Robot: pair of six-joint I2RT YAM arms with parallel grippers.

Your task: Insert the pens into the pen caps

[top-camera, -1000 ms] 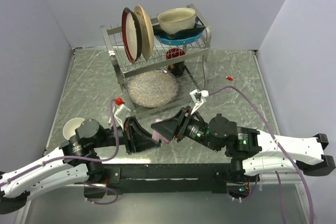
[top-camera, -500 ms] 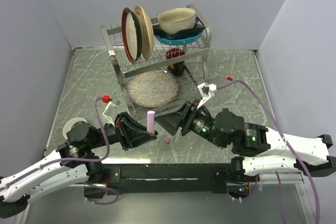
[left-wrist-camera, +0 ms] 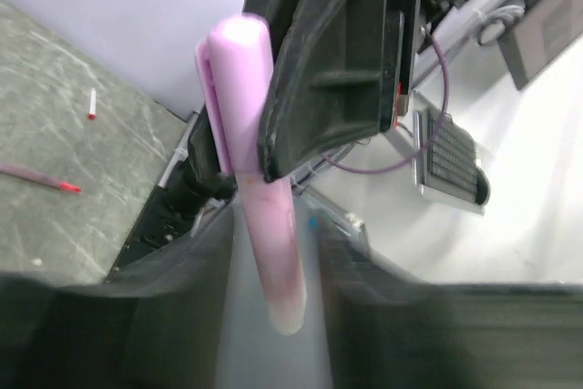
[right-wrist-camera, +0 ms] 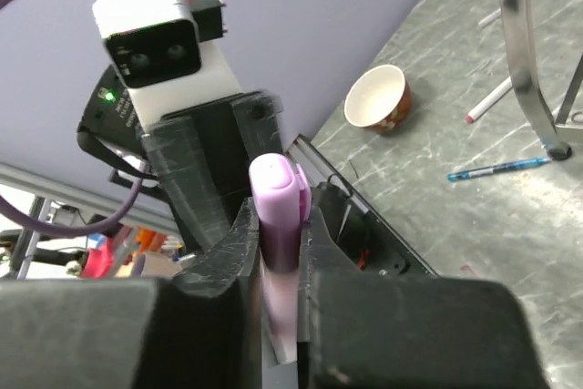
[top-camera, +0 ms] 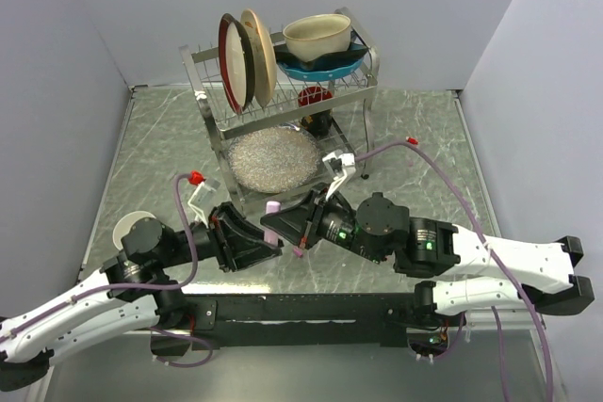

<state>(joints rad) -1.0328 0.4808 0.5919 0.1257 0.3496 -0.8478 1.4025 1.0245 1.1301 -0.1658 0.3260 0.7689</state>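
The pink pen [left-wrist-camera: 270,243] is held off the worktop [top-camera: 160,148], midway along the near edge, in front of the dish rack [top-camera: 283,108]. The left gripper [top-camera: 267,242] is opening around its lower barrel. The right gripper [top-camera: 285,230] is closed on the upper end, where a brighter pink cap [left-wrist-camera: 239,88] with a clip appears to sit over the pen. How far the cap is pushed home cannot be told, because the fingers cover the seam.

The main risk, as I judge it, is misalignment. If the two grippers press along slightly different lines, the cap cocks sideways and jams, or the thin barrel bows. The smooth plastic could also slide through the left gripper's open fingers under an end load (the pen would then retreat instead of seating). The fingers of both arms are packed very close, so a small overshoot could knock them together. Letting go before the cap clicks on would drop it onto the worktop, where so small a piece is awkward to recover.

The blue pen [right-wrist-camera: 496,170] and the whitish pen [right-wrist-camera: 492,99] lie flat between the rack's foot and the paper cup [right-wrist-camera: 376,97], uncapped as far as I can see.
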